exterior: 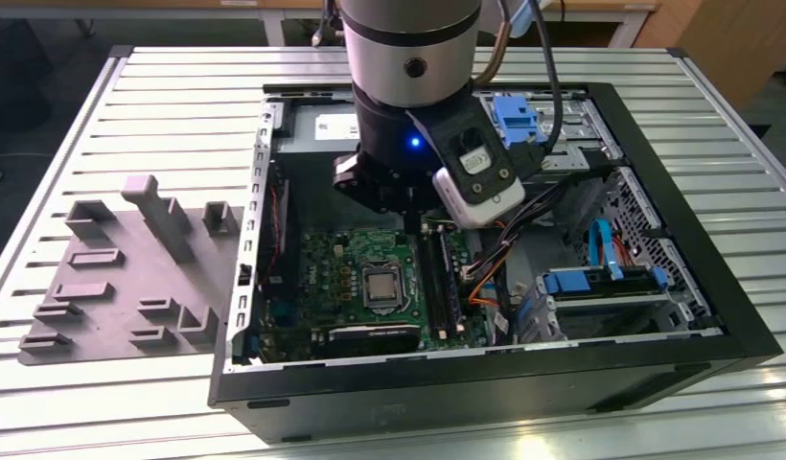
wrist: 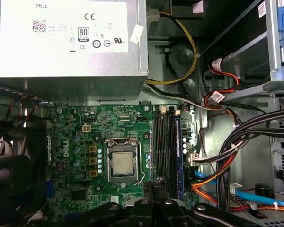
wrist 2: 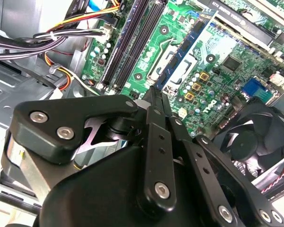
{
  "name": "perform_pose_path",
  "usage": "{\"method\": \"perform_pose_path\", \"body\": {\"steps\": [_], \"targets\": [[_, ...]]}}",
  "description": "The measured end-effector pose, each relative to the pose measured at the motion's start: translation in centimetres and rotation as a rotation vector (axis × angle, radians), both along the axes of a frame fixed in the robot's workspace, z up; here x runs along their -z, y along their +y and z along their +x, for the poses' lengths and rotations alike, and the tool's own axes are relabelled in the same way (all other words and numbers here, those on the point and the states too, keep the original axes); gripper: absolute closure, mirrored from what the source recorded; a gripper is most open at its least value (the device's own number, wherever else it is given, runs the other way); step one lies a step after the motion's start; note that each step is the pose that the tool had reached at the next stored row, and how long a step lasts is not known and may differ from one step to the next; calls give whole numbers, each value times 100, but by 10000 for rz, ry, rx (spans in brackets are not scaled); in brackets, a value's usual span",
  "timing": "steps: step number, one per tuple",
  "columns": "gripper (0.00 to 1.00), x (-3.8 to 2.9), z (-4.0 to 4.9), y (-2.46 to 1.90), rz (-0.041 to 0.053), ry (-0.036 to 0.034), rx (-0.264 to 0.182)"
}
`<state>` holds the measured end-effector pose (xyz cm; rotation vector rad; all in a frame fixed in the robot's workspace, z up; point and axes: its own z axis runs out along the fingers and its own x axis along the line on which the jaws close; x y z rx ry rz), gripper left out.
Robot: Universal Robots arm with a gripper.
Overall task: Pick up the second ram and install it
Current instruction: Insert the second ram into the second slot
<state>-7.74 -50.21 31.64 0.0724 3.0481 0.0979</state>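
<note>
The gripper [exterior: 411,222] hangs low inside the open computer case [exterior: 496,383], with its fingers drawn tight together and no gap showing between them in either wrist view. The tips [wrist: 155,185] sit right at one end of the row of long black slots [wrist: 165,146] on the green board [wrist: 85,137]. The second ram [wrist: 157,146] is the thin blue strip held at the fingertips, above the board. I can see it pinched between the fingers. Just beside the slots lies the square processor socket [wrist: 123,161]. A black fan [wrist 2: 246,142] sits farther out past the socket. Bundled cables [wrist: 236,142] run along the other side of the gripper. Well apart from the gripper, outside the case, a grey moulded tray [exterior: 112,278] rests on the ribbed metal table [exterior: 175,96].
</note>
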Motion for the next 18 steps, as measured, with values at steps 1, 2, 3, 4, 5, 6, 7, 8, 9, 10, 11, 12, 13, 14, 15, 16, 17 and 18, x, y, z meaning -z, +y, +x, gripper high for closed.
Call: {"method": "perform_pose_path", "body": {"steps": [1, 2, 3, 4, 5, 6, 7, 8, 9, 10, 11, 12, 13, 14, 15, 16, 17, 18], "targets": [[89, 2, 0, 0, 0, 0, 0], [89, 4, 0, 0, 0, 0, 0], [89, 6, 0, 0, 0, 0, 0], [89, 8, 0, 0, -1, 0, 0], [89, 10, 0, 0, 0, 0, 0], [89, 13, 0, 0, 1, 0, 0], [89, 15, 0, 0, 0, 0, 0], [89, 17, 0, 0, 0, 0, 0], [89, 19, 0, 0, 0, 0, 0], [89, 22, 1, 0, 6, -1, 0], [89, 23, 4, -1, 26, 0, -2], [89, 26, 4, 0, 52, -1, -1], [89, 29, 5, 0, 60, -1, 0], [89, 33, 5, 0, 69, -1, 1], [89, 36, 6, 0, 75, 0, 1], [89, 40, 7, 0, 79, 0, 0], [89, 43, 8, 0, 81, -1, 0], [89, 47, 9, 0, 82, 0, 0]]}}
